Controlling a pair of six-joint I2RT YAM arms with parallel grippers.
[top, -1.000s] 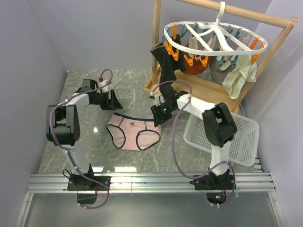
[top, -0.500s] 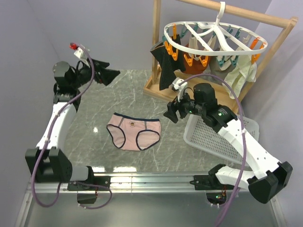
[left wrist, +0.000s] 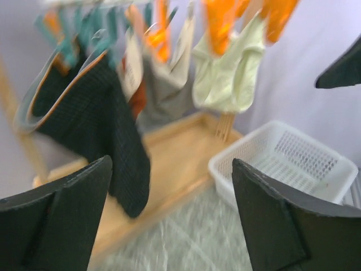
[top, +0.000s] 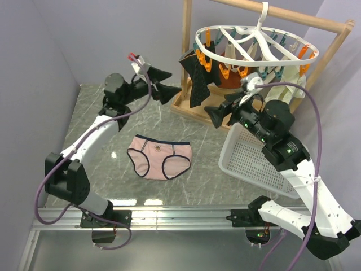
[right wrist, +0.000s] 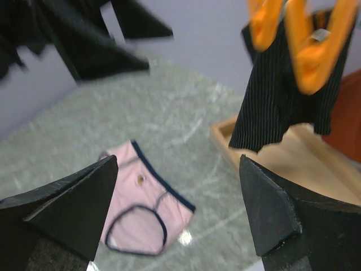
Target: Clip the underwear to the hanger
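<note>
The pale pink underwear with navy edging lies flat on the marble table; it also shows in the right wrist view. The white oval hanger hangs from the wooden rack with orange and teal pegs, and garments are clipped on it. My left gripper is open and empty, raised high beside the black garment. My right gripper is open and empty, raised below the hanger's near rim. In the left wrist view the open fingers frame the hung garments and basket.
A wooden rack frame with a tray base stands at the back right. A white mesh basket lies at the right, seen also in the left wrist view. Cream garments and an orange one hang from the pegs. Purple walls close in on both sides.
Both arms have risen from low over the table. My left gripper swung right toward the black garment. My right gripper lifted toward the hanger. The underwear has not moved.
</note>
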